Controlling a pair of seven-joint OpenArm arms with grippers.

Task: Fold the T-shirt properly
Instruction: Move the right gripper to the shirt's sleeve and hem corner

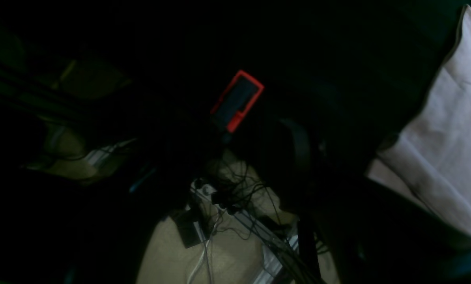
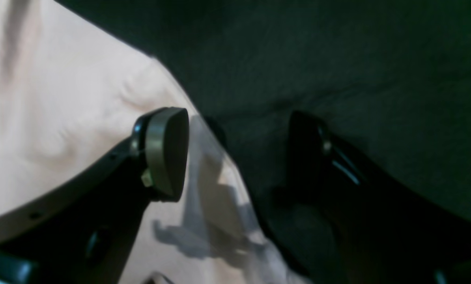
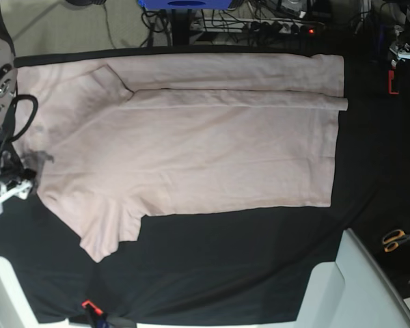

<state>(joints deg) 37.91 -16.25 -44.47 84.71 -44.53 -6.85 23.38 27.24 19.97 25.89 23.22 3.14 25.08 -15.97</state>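
The right gripper [image 2: 239, 157] stands wide apart, holding nothing, one pad [image 2: 166, 152] over the T-shirt [image 3: 191, 150] edge, the other over the black tablecloth [image 2: 338, 59]. The T-shirt lies flat, one side already folded. The left gripper is part open and empty. Risk: closing may pinch tablecloth together with shirt.

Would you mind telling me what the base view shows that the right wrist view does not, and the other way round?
Only the base view shows the whole T-shirt spread out, one long side folded over, plus scissors off to the side. Only the right wrist view shows the right gripper up close, jaws wide open, one finger over the fabric and the other over the tablecloth. Both show pink shirt on black cloth.
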